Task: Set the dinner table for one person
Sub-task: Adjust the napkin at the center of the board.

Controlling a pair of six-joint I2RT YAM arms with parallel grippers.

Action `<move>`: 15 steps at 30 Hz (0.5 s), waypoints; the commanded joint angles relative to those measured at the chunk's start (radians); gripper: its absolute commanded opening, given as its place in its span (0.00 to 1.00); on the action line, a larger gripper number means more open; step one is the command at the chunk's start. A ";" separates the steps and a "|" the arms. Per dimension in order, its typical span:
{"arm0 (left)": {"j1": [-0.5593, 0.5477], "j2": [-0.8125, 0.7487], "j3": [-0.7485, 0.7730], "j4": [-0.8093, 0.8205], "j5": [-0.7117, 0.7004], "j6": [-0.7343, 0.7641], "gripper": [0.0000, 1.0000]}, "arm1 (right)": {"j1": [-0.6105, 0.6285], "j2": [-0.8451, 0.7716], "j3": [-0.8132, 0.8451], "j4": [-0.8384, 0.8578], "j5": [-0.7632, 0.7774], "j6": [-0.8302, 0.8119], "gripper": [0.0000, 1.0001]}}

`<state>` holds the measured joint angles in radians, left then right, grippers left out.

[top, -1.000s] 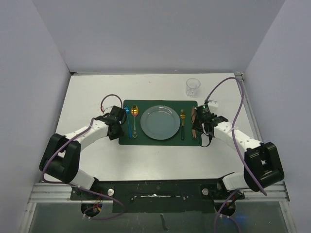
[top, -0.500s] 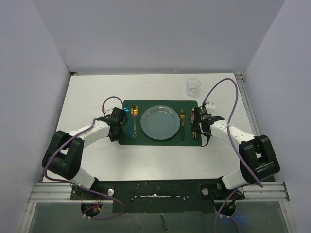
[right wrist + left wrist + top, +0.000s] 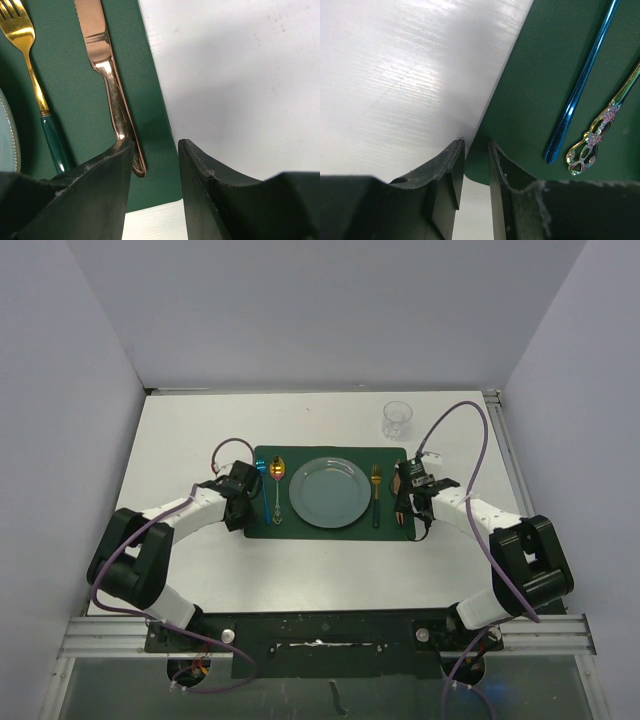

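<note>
Squaring placemat (image 3: 330,533) on mid dinner table (image 3: 200,430), apparently, with left gripper (image 3: 476,150) and right gripper (image 3: 155,145) straddling opposite edges, jaws parted, empty. Next: lift clear of knife (image 3: 107,65); fetch glass (image 3: 397,418) at far right

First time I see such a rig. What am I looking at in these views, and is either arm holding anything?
Two robot arms are bolted at the near edge of the white dinner table. The wide picture looks down from above and behind them; the two close-ups come from wrist cameras, so the black prongs at the bottom are each arm's own tool. A green placemat carries a plate, blue fork and gold spoon left of it, fork and knife right of it; a clear glass stands beyond. The left tool hangs at the mat's left edge, the right tool at its right edge by the knife handle. Both are open, holding nothing.
</note>
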<state>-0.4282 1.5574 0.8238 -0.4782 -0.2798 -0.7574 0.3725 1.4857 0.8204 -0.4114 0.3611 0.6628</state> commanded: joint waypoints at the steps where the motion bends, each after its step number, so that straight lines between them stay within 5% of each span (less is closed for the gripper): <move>1: 0.005 0.044 0.011 0.026 0.032 0.019 0.23 | -0.009 0.007 0.025 0.037 0.015 0.005 0.42; 15: 0.004 0.053 0.005 0.000 0.051 0.034 0.02 | -0.014 0.024 0.034 0.040 0.014 -0.003 0.42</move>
<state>-0.4282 1.5703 0.8352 -0.4709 -0.2554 -0.7364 0.3653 1.5173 0.8207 -0.4042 0.3611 0.6621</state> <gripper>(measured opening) 0.082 0.420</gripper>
